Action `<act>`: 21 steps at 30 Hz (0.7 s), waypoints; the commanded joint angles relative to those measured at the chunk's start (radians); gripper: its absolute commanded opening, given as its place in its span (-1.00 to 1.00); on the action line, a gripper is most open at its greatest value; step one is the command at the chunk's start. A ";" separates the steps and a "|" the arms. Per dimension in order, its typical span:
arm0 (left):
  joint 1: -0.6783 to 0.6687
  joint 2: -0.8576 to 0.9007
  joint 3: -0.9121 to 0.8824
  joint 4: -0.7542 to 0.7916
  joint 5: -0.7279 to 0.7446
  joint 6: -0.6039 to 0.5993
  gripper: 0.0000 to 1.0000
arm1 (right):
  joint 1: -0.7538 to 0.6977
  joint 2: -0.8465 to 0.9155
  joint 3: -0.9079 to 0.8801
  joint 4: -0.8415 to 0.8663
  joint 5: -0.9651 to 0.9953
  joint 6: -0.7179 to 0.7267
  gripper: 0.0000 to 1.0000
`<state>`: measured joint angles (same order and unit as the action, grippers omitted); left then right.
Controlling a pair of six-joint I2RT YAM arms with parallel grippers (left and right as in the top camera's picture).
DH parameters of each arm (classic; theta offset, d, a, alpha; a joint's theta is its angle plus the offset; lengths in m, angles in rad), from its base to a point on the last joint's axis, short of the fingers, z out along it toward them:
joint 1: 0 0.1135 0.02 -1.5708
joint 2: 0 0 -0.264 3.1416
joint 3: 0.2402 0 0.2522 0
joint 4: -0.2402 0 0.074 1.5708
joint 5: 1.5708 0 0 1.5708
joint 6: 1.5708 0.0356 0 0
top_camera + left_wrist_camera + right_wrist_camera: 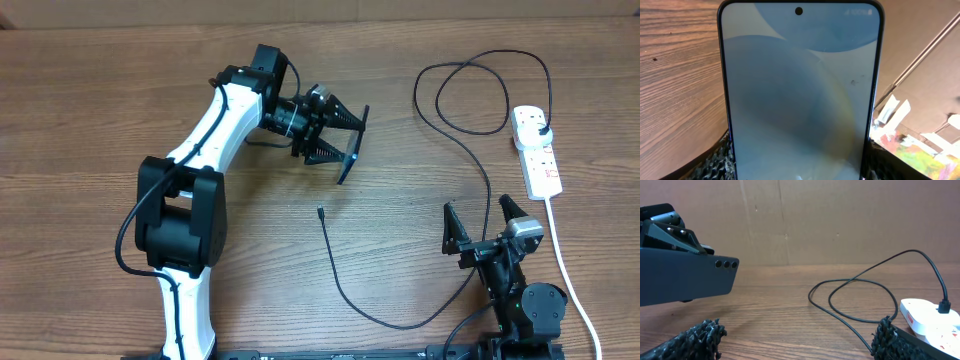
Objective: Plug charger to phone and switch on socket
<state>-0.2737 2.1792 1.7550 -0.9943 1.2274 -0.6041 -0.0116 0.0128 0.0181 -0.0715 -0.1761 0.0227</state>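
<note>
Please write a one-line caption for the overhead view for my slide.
Left gripper holds the phone; the charger tip lies loose on the table; right gripper is open.

In the left wrist view the black-edged smartphone with a pale blue screen [800, 100] runs off the bottom edge, so its lower end is unseen. The status marks at its top right are too blurred to read. The left pincer's fingers [722, 160] show only as dark ribbed corners.

From overhead the smartphone [346, 170] is an edge-on sliver, its screen only a thin pale strip. The tip of the thin black cable [320, 212] is too small to tell its type. So are the switch positions on the long white plastic power strip [537, 150]. The thick white cord [568, 278] leaves at the bottom edge.

In the right wrist view the power strip [922, 317] is cut off at the right.
</note>
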 commanded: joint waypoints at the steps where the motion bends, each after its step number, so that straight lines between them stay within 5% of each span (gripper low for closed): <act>1: 0.007 0.002 0.030 0.005 0.078 -0.011 0.36 | 0.005 -0.010 -0.010 0.006 -0.015 0.007 1.00; 6: 0.007 0.002 0.030 0.005 0.105 -0.010 0.36 | 0.005 -0.010 -0.010 0.014 -0.130 0.302 1.00; 14: 0.007 0.002 0.030 0.005 0.109 -0.010 0.36 | 0.005 -0.010 -0.010 0.017 -0.461 1.081 1.00; 21: 0.007 0.002 0.030 0.005 0.108 -0.010 0.37 | 0.005 -0.010 -0.010 0.017 -0.589 1.169 1.00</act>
<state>-0.2703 2.1792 1.7550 -0.9943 1.2720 -0.6041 -0.0116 0.0128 0.0181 -0.0635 -0.6769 1.0672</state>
